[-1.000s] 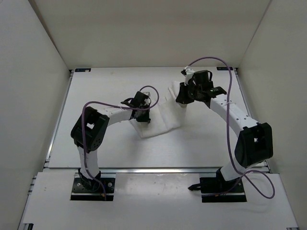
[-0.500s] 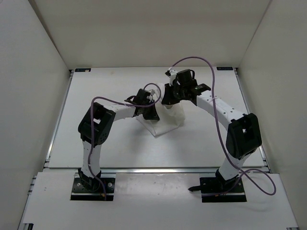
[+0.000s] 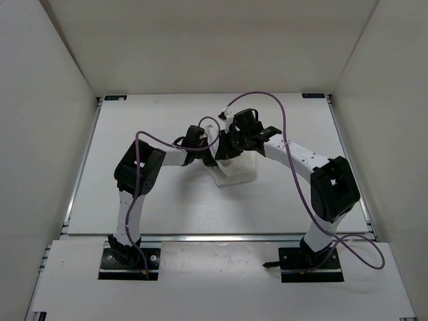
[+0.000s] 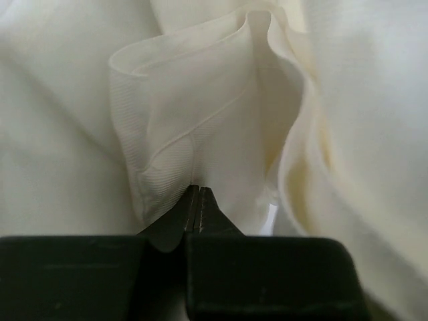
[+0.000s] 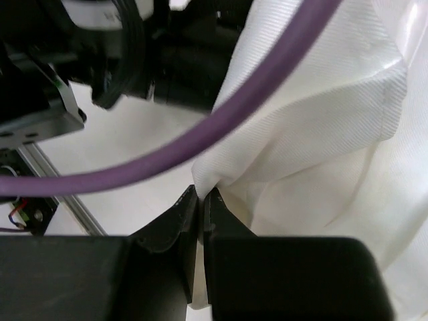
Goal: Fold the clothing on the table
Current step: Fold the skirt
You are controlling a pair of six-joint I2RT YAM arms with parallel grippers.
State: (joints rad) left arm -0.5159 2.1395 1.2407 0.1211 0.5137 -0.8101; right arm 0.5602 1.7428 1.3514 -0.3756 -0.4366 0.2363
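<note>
White enclosure walls (image 3: 200, 47) on the left, right and far sides. Matte white table (image 3: 134, 200) beneath, with an aluminium rail (image 3: 79, 175) along its left edge and black corner marks (image 3: 115, 97) at the far corners.

Item 1, left gripper (image 4: 198, 192): fingertips pressed together, pinching a ribbed hem of the clothing (image 4: 200, 107). From the tips the fabric rises in a loose, rounded fold, with more soft folds to the right.

Item 2, right gripper (image 5: 200, 195): fingers closed on an edge of the same fabric, a corner of it caught between the tips. The cloth spreads up and to the right of them in creased layers.

Item 3, clothing: thin, white and faintly ribbed. It lies mid-table, slightly right of centre, bunched into a small heap. Its far-left part is gathered up at the two grippers and its near part rests on the table.

Item 4, arms: both wrists meet just beside one another over the heap's far-left side. The left arm (image 3: 137, 170) reaches in from the near-left base, the right arm (image 3: 328, 190) from the near-right base.

Item 5, purple cable (image 5: 221, 127): crosses the right wrist view diagonally, in front of the left arm's black wrist parts.
</note>
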